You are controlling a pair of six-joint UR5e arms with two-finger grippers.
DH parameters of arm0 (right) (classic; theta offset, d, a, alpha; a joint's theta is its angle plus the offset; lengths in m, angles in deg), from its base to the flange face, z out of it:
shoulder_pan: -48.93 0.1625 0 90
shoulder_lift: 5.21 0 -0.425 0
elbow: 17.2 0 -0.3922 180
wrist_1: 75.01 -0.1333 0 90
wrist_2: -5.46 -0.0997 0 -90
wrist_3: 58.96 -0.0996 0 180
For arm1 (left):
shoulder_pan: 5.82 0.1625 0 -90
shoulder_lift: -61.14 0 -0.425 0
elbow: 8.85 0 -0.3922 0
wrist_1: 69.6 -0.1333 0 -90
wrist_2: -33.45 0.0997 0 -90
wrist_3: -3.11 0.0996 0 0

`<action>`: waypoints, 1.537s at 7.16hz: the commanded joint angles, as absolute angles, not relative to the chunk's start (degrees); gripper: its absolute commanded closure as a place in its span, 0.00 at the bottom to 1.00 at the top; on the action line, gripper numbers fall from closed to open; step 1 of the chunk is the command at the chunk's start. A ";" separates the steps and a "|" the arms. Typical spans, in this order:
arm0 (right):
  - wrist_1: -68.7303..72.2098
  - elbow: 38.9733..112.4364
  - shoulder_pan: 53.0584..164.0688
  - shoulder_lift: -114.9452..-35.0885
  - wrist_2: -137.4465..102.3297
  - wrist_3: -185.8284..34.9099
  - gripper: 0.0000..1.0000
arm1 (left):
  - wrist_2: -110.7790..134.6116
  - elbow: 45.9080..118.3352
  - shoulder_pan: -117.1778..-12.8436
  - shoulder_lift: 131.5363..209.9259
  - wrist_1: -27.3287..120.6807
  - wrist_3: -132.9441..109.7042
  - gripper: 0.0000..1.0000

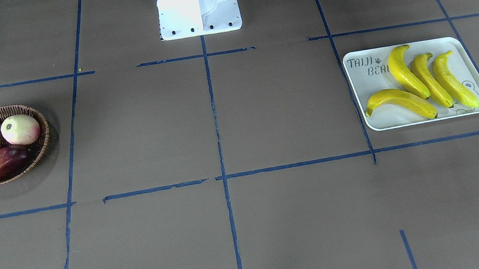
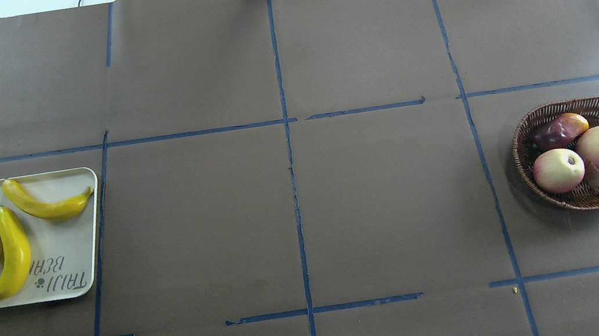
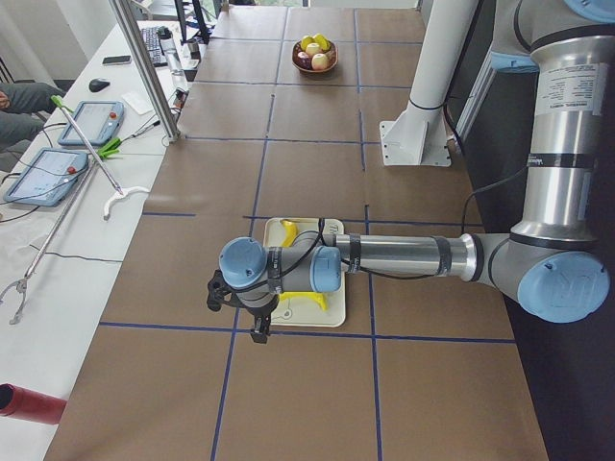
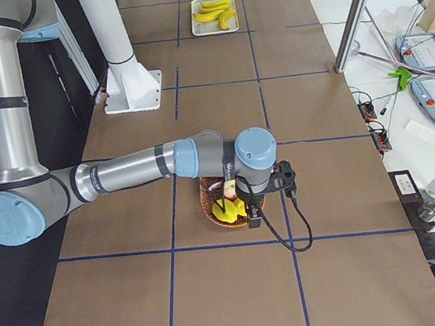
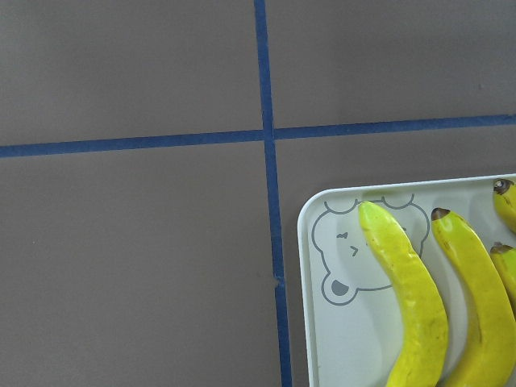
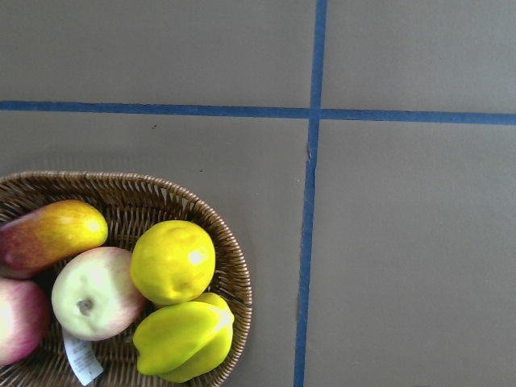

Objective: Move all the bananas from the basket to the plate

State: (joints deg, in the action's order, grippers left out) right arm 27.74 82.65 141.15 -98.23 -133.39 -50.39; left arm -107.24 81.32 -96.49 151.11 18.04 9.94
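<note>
The table (image 2: 306,214) lies open across its whole middle, from the white robot base (image 1: 198,4) at the robot's edge to the far edge, with obstacles only at its ends: the plate (image 2: 74,235) carrying four bananas (image 2: 15,249) at the left, the fruit-filled basket (image 2: 521,160) at the right.

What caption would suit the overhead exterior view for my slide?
Four curved bright-yellow bananas lie on the off-white rectangular tray, while the brown wicker basket holds only other fruit.

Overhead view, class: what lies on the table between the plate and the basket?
Nothing but bare table crossed by blue tape lines between plate and basket, as the overhead view shows.
</note>
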 commanded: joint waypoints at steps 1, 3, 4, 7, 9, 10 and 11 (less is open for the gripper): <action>20.64 78.27 141.74 -99.87 -133.49 -50.70 0.00 | -107.26 81.33 -96.52 151.14 18.29 9.61 0.00; 20.53 78.16 142.18 -100.48 -133.67 -50.70 0.00 | -107.26 81.15 -96.43 151.22 18.29 9.53 0.00; 20.53 78.25 142.27 -100.48 -133.75 -50.70 0.00 | -107.26 81.24 -96.43 151.31 18.20 9.53 0.00; 20.53 78.33 142.97 -100.48 -133.67 -50.70 0.00 | -107.26 81.15 -96.43 151.49 18.20 9.44 0.00; 20.53 78.33 143.32 -100.22 -133.58 -51.57 0.00 | -107.26 81.15 -96.43 151.49 18.20 9.44 0.00; 20.44 78.33 143.50 -100.05 -133.41 -53.05 0.00 | -107.26 81.15 -96.43 151.49 18.20 9.44 0.00; 20.36 78.25 143.50 -99.87 -133.06 -53.16 0.00 | -107.26 81.15 -96.43 151.49 18.20 9.44 0.00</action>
State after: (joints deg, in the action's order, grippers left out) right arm 20.45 78.33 143.40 -100.08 -133.38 -52.50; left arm -107.26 81.15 -96.43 151.50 18.20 9.44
